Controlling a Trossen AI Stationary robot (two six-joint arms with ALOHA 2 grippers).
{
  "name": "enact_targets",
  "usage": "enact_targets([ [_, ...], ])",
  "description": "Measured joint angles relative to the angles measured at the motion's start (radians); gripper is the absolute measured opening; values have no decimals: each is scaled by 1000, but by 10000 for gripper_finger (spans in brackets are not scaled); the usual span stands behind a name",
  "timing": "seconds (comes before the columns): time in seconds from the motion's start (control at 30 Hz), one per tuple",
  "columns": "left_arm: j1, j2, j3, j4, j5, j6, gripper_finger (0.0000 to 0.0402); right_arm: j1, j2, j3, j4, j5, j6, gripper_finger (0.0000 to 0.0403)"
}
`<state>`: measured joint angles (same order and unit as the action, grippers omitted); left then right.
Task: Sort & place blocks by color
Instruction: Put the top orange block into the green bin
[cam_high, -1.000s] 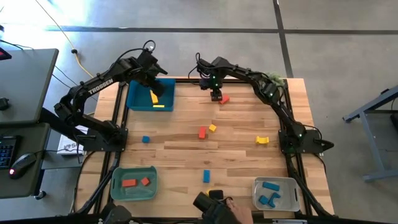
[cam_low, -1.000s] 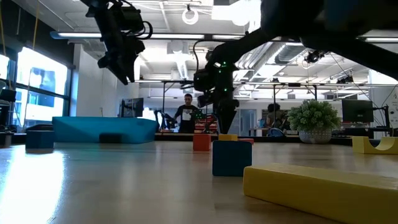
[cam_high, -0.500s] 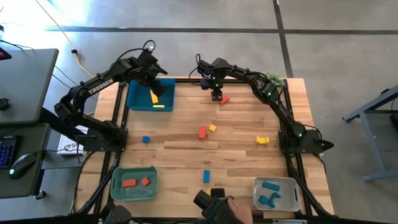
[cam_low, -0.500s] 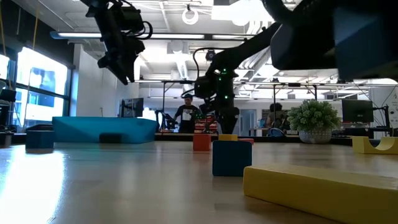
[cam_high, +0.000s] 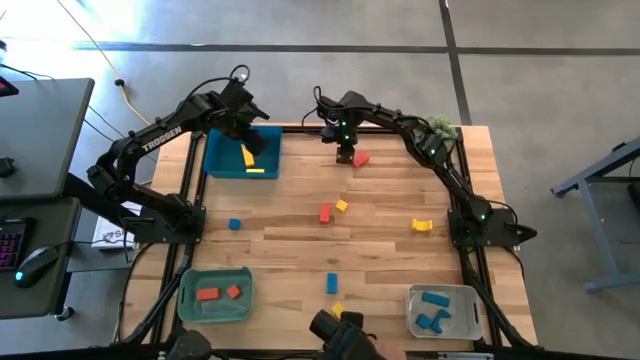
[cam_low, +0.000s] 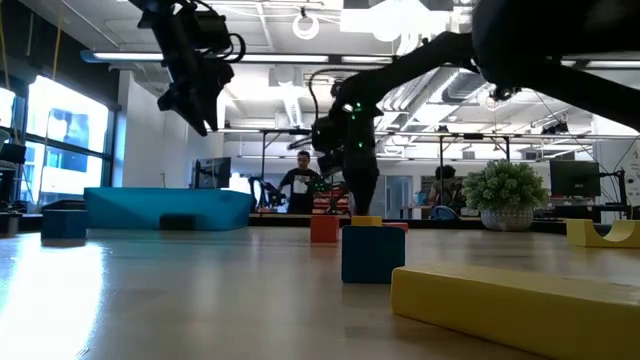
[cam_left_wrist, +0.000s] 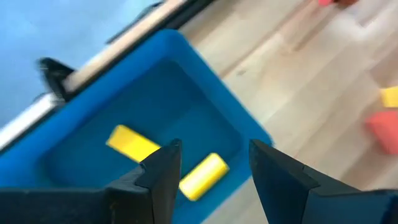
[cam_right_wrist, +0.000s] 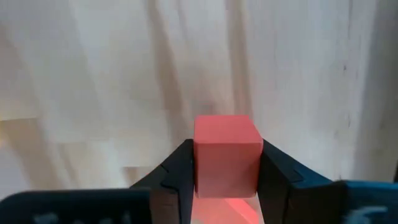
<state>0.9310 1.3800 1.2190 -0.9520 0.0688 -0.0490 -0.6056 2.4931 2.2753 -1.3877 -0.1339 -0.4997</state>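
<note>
My right gripper (cam_high: 347, 153) is low over the table's far middle, shut on a red-orange cube (cam_right_wrist: 227, 140). In the high view that cube (cam_high: 361, 158) is hidden by the gripper. My left gripper (cam_left_wrist: 208, 168) hangs open above the blue tray (cam_high: 225, 160) at the far left, touching nothing. Two yellow blocks (cam_left_wrist: 202, 174) lie on the tray's floor. Loose on the wood lie two red blocks (cam_high: 325, 212), a yellow block (cam_high: 342, 205), a yellow arch (cam_high: 421, 225), two blue blocks (cam_high: 234, 224) (cam_high: 332, 283) and a yellow bar (cam_high: 337, 310). My right gripper pinches the red-orange cube by two opposite side faces (cam_right_wrist: 200, 165), one finger on each. The fingers (cam_right_wrist: 177, 168) come from above, pointing down. Whether the cube stands on the wood or is just clear of it, I cannot tell.
A green tray (cam_high: 190, 300) at the near left holds two red blocks. A grey tray (cam_high: 465, 320) at the near right holds several blue blocks. A camera mount sits at the near edge. Bare wood lies between the loose blocks. People stand in the room beyond the table.
A person's hand at the table's near edge has drawn back a little in the high view, and the yellow bar there now shows. My right gripper has stayed low at the red-orange cube with only a slight shift.
</note>
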Motion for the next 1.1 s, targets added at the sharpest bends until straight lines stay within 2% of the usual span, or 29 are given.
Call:
enact_targets([
  [0.13, 0, 0, 0, 0, 85, 0, 174, 31, -1, 82, -45, -21, 3, 103],
  [0.33, 0, 0, 0, -1, 174, 0, 174, 78, -103, 43, -24, -107, 30, 103],
  [0.67, -2, 0, 0, 0, 443, -13, 174, 184, -276, 42, 11, -113, 57, 103],
  [0.87, -3, 0, 0, 6, 651, -27, 174, 267, -375, 42, 65, -90, 58, 103],
  [1.1, -21, 0, 0, 17, 851, -27, 174, 378, -462, 42, 100, 19, 120, 103],
])
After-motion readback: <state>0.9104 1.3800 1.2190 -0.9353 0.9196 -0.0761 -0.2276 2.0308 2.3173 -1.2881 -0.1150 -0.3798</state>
